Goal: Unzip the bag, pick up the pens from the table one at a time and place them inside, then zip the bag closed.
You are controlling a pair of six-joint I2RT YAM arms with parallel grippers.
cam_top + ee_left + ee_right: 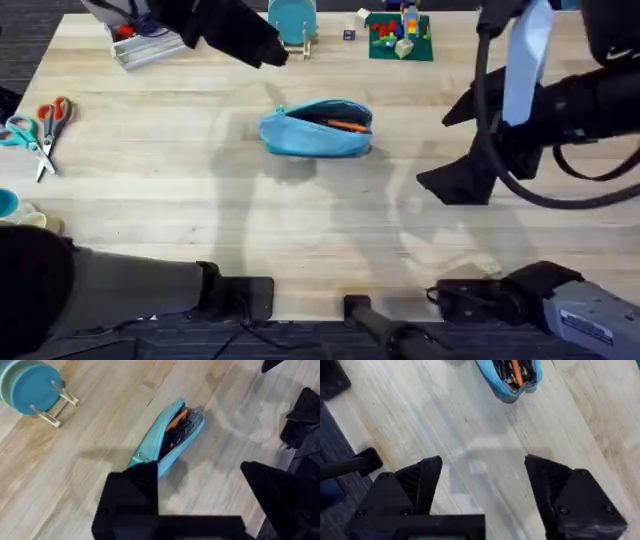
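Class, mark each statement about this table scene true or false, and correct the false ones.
1. The bag is zipped shut. False: it lies open.
2. The orange pen is inside the bag. True.
3. The right claw is gripping the bag. False: it is open and holds nothing, apart from the bag.
4. The scissors lie on the table, apart from the bag. True.
5. The left claw is open. True.

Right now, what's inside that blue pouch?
Through the open zipper of the bag show an orange pen and a dark one. The fabric hides their lower ends.
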